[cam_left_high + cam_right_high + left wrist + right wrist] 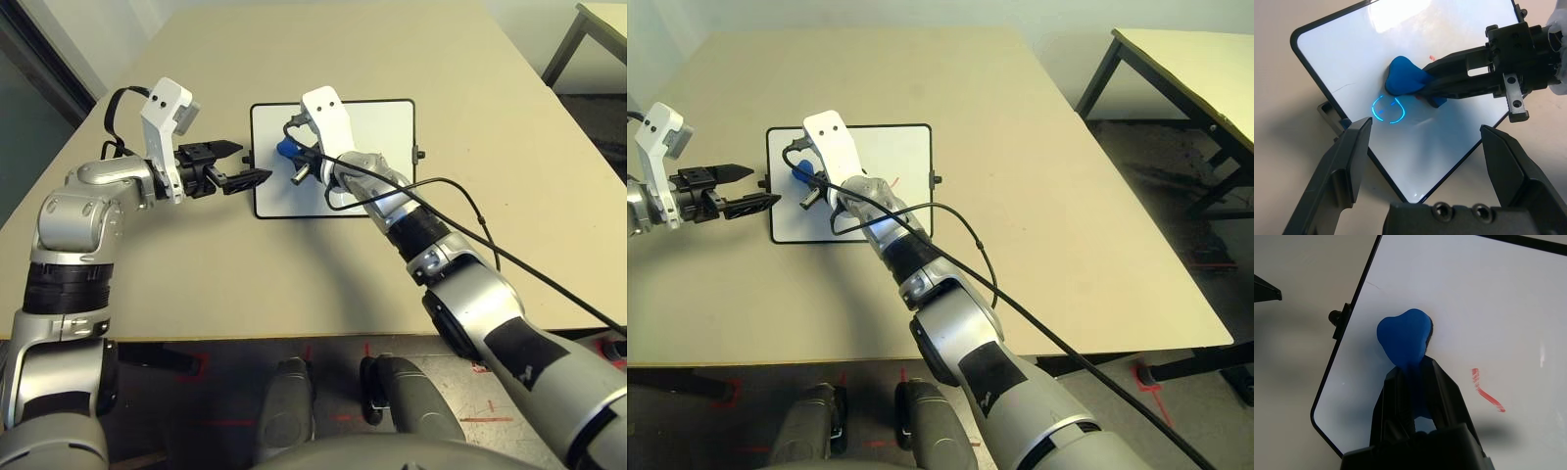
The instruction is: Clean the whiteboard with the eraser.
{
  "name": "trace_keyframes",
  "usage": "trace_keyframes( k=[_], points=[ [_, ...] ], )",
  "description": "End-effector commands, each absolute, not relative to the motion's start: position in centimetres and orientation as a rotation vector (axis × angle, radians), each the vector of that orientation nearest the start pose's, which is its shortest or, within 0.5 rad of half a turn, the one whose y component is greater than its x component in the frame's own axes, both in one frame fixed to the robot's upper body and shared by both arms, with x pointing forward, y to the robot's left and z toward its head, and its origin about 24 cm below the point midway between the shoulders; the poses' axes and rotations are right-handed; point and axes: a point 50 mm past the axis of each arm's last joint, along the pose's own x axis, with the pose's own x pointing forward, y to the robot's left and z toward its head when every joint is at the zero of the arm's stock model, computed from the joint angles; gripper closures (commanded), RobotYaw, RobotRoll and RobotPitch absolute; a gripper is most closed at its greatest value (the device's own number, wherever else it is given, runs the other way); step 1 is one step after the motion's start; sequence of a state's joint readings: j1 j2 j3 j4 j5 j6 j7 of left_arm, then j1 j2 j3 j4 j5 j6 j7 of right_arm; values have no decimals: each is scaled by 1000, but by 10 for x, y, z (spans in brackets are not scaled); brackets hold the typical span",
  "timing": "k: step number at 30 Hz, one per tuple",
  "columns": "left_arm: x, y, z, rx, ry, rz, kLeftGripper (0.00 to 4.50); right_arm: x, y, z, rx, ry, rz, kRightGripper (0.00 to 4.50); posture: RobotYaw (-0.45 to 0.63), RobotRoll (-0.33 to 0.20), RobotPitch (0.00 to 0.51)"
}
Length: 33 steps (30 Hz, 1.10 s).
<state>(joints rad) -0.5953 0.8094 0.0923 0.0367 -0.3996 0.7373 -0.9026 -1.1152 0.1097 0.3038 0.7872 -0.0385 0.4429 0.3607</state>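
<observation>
The whiteboard lies flat on the tan table, with knobs at its short sides. My right gripper is shut on the blue eraser, which it holds against the board near the board's left short side. A short red mark sits on the white surface to the right of the eraser. My left gripper is open just off the board's left edge, level with its knob, with nothing between its fingers. In the left wrist view the eraser lies beyond the open fingers.
A blue ring of light reflects on the board beside the eraser. A black cable loops over my right forearm. A second table stands off to the right. The tan table has room all around the board.
</observation>
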Motion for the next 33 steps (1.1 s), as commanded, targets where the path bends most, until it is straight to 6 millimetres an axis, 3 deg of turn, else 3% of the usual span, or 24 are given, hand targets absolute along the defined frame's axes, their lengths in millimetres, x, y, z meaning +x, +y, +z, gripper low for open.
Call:
trace_keyframes(
  k=[1, 14, 19, 26, 30, 33],
  points=[
    [308, 242, 204, 246, 254, -733, 0, 349, 49, 115, -417, 355, 868, 4111, 54, 0, 135],
    [307, 239, 201, 235, 263, -742, 0, 351, 44, 108, -420, 373, 854, 4113, 53, 0, 141],
    [307, 239, 200, 234, 266, -745, 0, 365, 37, 130, -393, 293, 782, 4114, 47, 0, 145],
    [308, 238, 199, 232, 274, -754, 0, 384, 24, 185, -351, 144, 664, 4116, 30, 0, 147],
    [308, 237, 198, 232, 276, -759, 0, 385, 23, 186, -342, 142, 654, 4116, 28, 0, 148],
    [309, 236, 198, 233, 276, -761, 0, 380, 28, 173, -348, 175, 680, 4116, 31, 0, 150]
  ],
)
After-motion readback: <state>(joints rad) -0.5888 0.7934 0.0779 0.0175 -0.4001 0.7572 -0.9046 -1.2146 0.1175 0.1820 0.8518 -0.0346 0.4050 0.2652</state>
